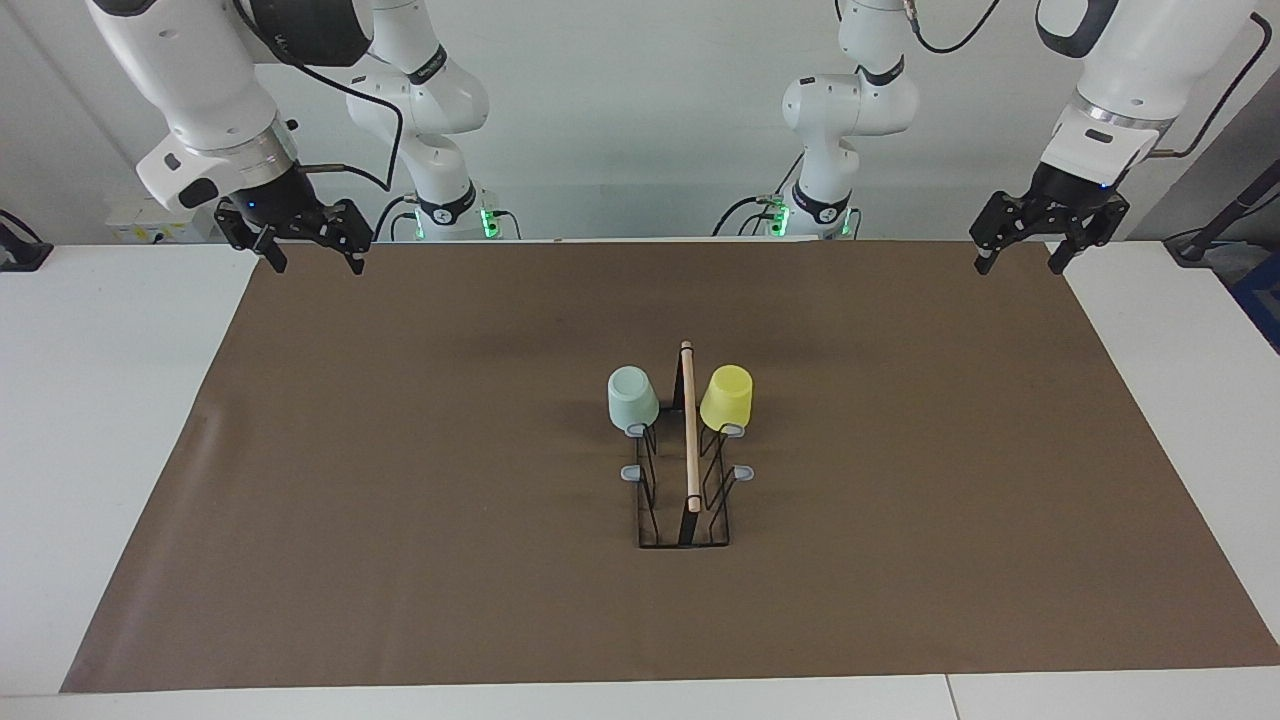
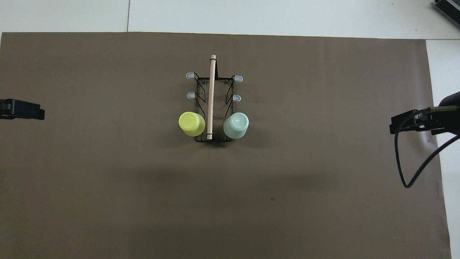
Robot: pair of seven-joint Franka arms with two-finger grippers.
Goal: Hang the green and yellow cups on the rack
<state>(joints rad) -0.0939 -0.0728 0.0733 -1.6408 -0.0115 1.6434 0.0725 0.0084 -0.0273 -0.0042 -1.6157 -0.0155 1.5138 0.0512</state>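
The rack stands in the middle of the brown mat. A wooden stick runs along its top. The green cup hangs upside down on a prong on the side toward the right arm's end of the table. The yellow cup hangs upside down on a prong on the side toward the left arm's end. Both cups sit on the prongs nearest the robots. The other grey-tipped prongs are bare.

The right gripper hangs in the air over the mat's corner, well apart from the rack. Its jaws are spread wide and hold nothing. The left gripper hangs over the mat's other corner by the robots, also well apart from the rack, jaws wide and holding nothing. The rack sits between the two grippers.

The mat lies on a white table. A pale wall rises past the robots' bases.
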